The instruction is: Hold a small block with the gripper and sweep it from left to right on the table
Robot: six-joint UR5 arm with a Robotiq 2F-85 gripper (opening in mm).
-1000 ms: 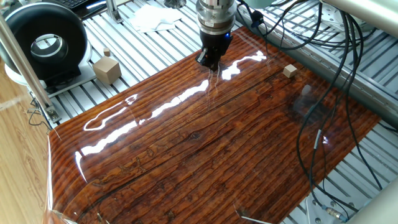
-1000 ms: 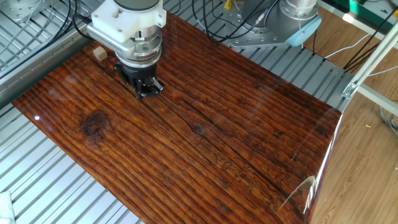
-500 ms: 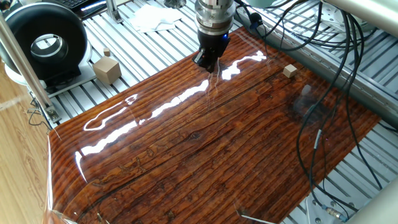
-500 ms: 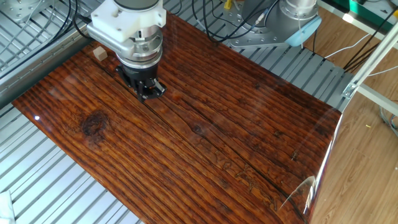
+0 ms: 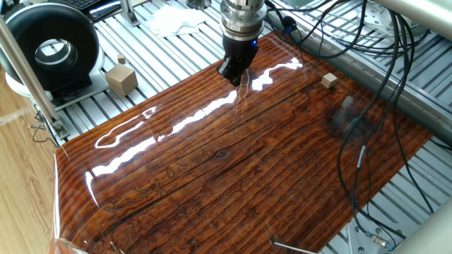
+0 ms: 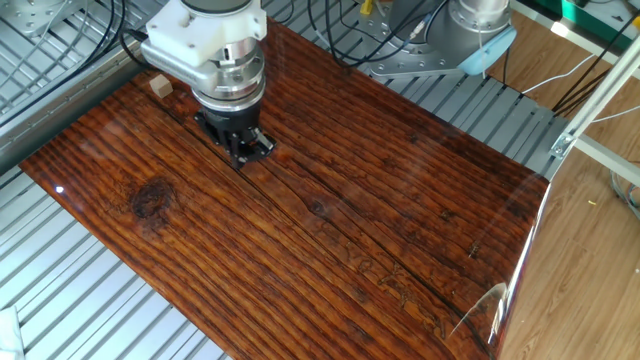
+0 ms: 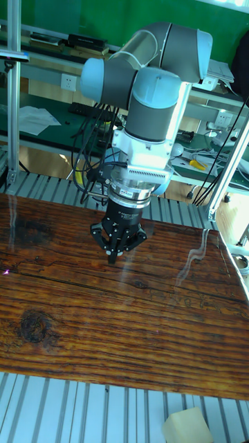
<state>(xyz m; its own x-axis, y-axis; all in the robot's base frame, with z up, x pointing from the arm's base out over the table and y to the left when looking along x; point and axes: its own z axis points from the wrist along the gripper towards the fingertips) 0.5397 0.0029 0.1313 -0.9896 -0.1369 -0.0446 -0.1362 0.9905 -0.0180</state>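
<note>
Glossy dark reddish-brown wood-grain board (image 5: 233, 169) serves as the table; it lies on a slatted silver aluminium frame (image 5: 176, 49), which shows as a border on all visible sides of the board but one short end.

Black two-finger gripper (image 5: 232, 72) on the silver-grey arm with light blue joint caps (image 7: 149, 90) points straight down near one long edge of the board. Fingertips are close together, coming to a narrow point in the tall fixed view (image 7: 115, 255); nothing can be seen between them. The tips do not touch the surface; they are held well clear of the board.

Tiny pale tan wooden cube (image 5: 328, 81) lies flat on the board, close to the middle of one short end and well apart from the gripper. In the other fixed view the cube (image 6: 159, 86) sits just beside the white wrist housing (image 6: 190, 45), close to the middle of the board's short end.

Open board stretches from the gripper toward the far corners: most of the surface carries only glare streaks. Black cables (image 5: 367, 106) hang over the end near the cube.

Off the board, on the frame: larger tan wooden cube with a separate tiny cube behind it, a black round drum-shaped unit (image 5: 49, 46) and a crumpled white cloth (image 5: 173, 20).
</note>
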